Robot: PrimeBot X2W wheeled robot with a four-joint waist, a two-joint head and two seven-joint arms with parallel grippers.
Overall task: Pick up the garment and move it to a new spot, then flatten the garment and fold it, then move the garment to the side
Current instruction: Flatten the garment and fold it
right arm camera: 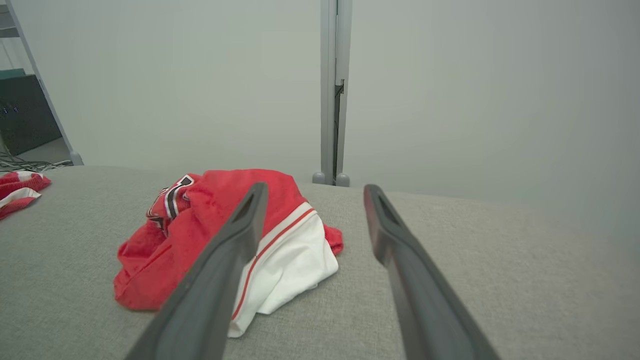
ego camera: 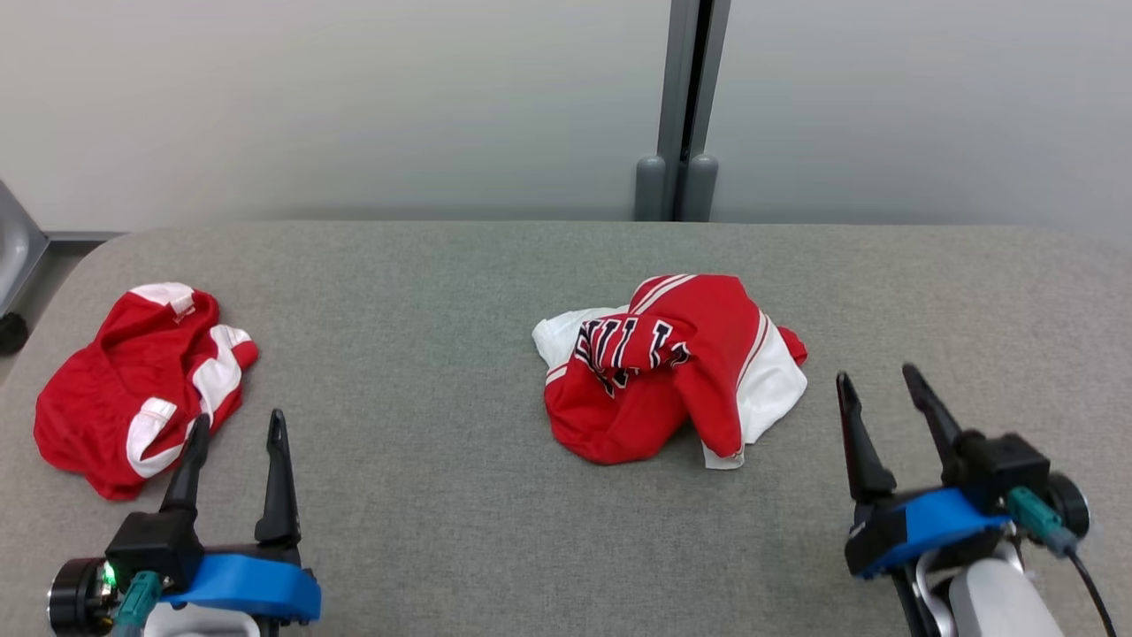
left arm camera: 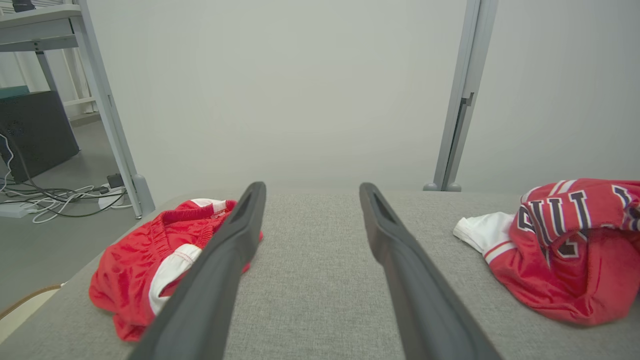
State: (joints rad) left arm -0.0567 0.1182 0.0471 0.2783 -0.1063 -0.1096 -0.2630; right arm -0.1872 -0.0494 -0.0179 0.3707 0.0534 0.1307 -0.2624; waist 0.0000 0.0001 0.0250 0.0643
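The left pincer point(ego camera: 239, 416) and right pincer point(ego camera: 875, 372) are hovering wide open and empty, apparently readying a grab at the crumpled jersey point(ego camera: 672, 372) lying left of the right pincer.

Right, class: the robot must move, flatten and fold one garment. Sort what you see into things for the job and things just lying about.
For the job:
- lettered red jersey, crumpled mid-table, likely the one
- left tool and right tool, both open
- grey table

Lying about:
- red and white shorts, near the table's left end
- grey post behind
- cables on the floor
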